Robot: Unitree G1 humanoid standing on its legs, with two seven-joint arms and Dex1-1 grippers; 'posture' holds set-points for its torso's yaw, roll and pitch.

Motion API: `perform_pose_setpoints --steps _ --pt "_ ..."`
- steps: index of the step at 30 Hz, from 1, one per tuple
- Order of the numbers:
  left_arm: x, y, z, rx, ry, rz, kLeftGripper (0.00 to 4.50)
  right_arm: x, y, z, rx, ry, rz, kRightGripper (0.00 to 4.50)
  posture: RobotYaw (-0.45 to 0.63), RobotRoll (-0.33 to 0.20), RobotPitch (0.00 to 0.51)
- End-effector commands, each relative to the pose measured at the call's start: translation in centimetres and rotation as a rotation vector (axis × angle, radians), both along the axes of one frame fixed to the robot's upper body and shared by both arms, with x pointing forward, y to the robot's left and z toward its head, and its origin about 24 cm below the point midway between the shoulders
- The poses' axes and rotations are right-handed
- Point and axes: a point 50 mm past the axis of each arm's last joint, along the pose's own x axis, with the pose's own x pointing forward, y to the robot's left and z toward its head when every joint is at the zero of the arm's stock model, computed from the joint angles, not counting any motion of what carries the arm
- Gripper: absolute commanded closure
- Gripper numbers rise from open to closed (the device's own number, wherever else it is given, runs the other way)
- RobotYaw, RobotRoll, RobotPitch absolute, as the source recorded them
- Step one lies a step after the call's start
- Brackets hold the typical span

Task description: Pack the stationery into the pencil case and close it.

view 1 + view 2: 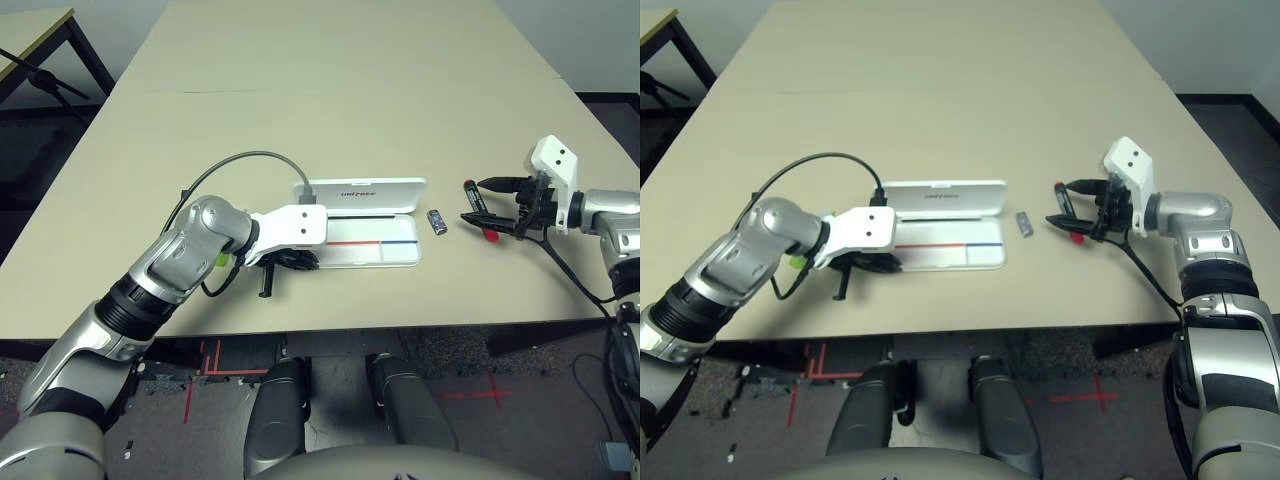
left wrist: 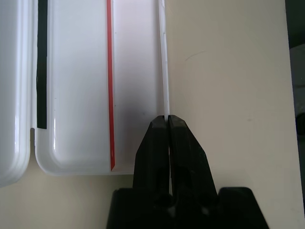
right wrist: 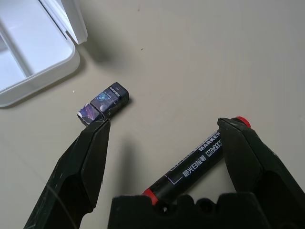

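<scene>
Pencil case: lies open near the middle of the tabletop, lid folded back toward 12 o'clock with small dark print on it; a thin red-and-blue stripe runs along the inside of the tray.
Left hand: at the case's 9 o'clock end, fingers pressed together on the thin front wall of the tray, gripping that white edge.
Lime-green spot: only a small green bit shows at about 9 o'clock from the case, at the left wrist; what it belongs to cannot be told.
Small dark block: rests on the tabletop just beside the case's 3 o'clock end, apart from it; purple-silver wrapper.
Red marker: lies on the tabletop at 3 o'clock from the block, black body with white lettering, red at the ends.
Right hand: fingers spread wide, one on each side of the marker; whether they touch it cannot be told. One fingertip sits close to the block.
</scene>
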Motion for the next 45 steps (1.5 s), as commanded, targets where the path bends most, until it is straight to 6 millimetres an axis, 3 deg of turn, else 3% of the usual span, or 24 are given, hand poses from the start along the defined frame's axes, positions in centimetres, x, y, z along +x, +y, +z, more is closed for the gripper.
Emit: perform_pose_setpoints --steps 1,17,20,27,30,37,45 --pt "-0.3 0.2 0.2 -0.009 -0.01 0.022 4.48 0.0 0.0 -0.3 -0.01 0.011 0.005 0.0 0.04 0.0 0.148" --pt "-1.0 0.2 -0.1 -0.031 0.014 0.05 4.48 0.4 0.5 -0.3 -0.012 0.006 0.018 0.0 0.05 0.0 0.15" --pt "-1.0 0.1 0.1 -0.041 0.0 0.046 3.74 0.4 0.5 -0.3 -0.013 0.004 0.019 0.0 0.05 0.0 0.15" --pt "-0.9 0.2 0.7 -0.065 -0.019 0.044 0.95 0.5 0.5 -0.1 -0.015 -0.002 0.021 0.0 0.05 0.0 0.143" --pt "-1.0 0.3 1.4 -0.109 -0.033 0.032 0.04 0.6 0.5 0.0 -0.016 -0.008 0.021 0.0 0.05 0.0 0.142" --pt "-1.3 1.4 2.4 -0.157 -0.039 0.019 0.04 0.6 0.2 0.5 -0.018 -0.028 0.016 0.0 0.05 0.0 0.138" --pt "-2.0 2.7 4.1 -0.192 -0.075 0.043 0.04 0.4 -1.3 2.4 -0.023 -0.079 -0.049 0.0 0.05 0.0 0.133"
